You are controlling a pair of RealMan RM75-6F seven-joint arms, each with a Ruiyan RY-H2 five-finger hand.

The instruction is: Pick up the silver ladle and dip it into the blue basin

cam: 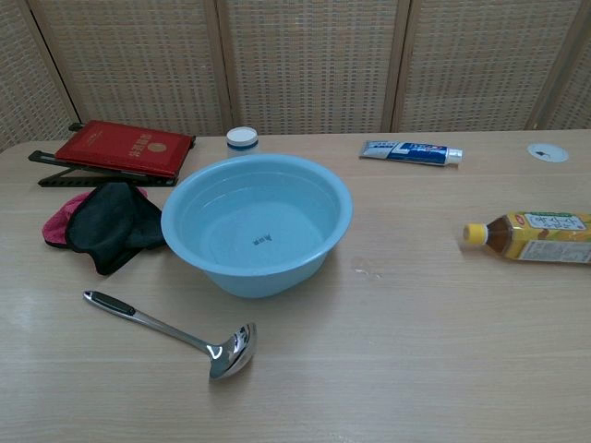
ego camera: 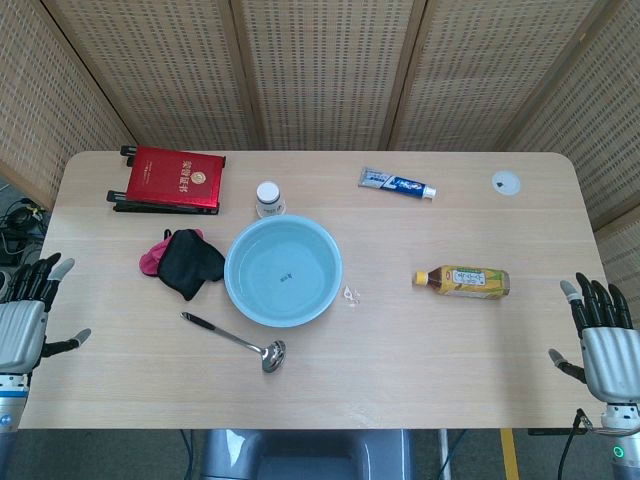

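The silver ladle [ego camera: 234, 340] lies flat on the table just in front of the blue basin [ego camera: 283, 270], its dark-tipped handle pointing left and its bowl to the right. In the chest view the ladle [cam: 175, 332] rests before the basin [cam: 257, 223], which holds clear water. My left hand [ego camera: 28, 315] hovers at the table's left edge, fingers spread, holding nothing. At the right edge my right hand [ego camera: 600, 335] is likewise spread and empty. Both hands are far from the ladle and do not show in the chest view.
A black and pink cloth [ego camera: 185, 260] lies left of the basin. Behind are a red book on a stand [ego camera: 172, 180], a white jar [ego camera: 268, 197], a toothpaste tube [ego camera: 397, 184] and a white disc [ego camera: 506, 182]. A tea bottle [ego camera: 463, 281] lies to the right.
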